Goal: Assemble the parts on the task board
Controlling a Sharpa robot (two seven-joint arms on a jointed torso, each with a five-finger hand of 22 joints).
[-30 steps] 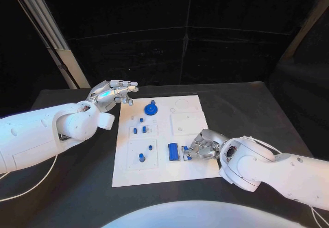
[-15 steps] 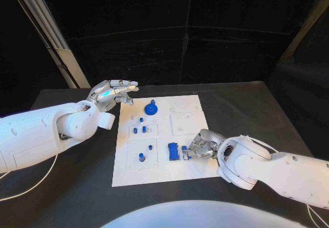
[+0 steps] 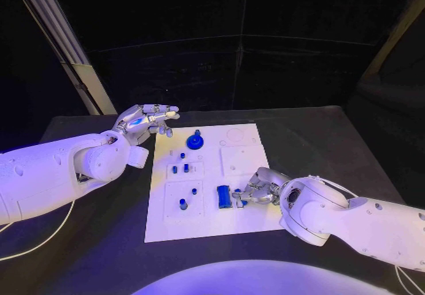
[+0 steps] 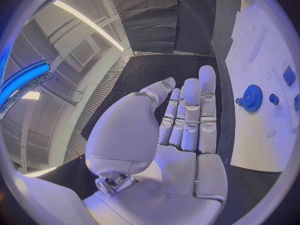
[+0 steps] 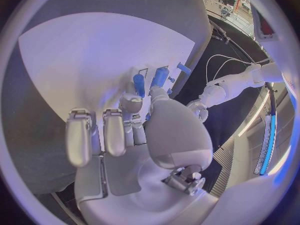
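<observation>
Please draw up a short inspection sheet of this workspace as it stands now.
Surface: black table, bare around the board.
Job's things: white task board at mid-table; blue gear near its far end; small blue pegs further in; blue block beside the right hand.
Clutter: nothing seen.
Hands: left hand open, raised beside the board's far left corner; right hand raised over the board with a small blue part at its fingertips, grip unclear.
Cables: white cable under the left arm.
Surroundings: dark curtains, metal post.

small blue piece [image 3: 239, 198] partly hidden by the silver right hand [image 3: 258, 190], grip unclear, flat white task board [image 4: 265, 85] cut off by the circle's rim
</observation>
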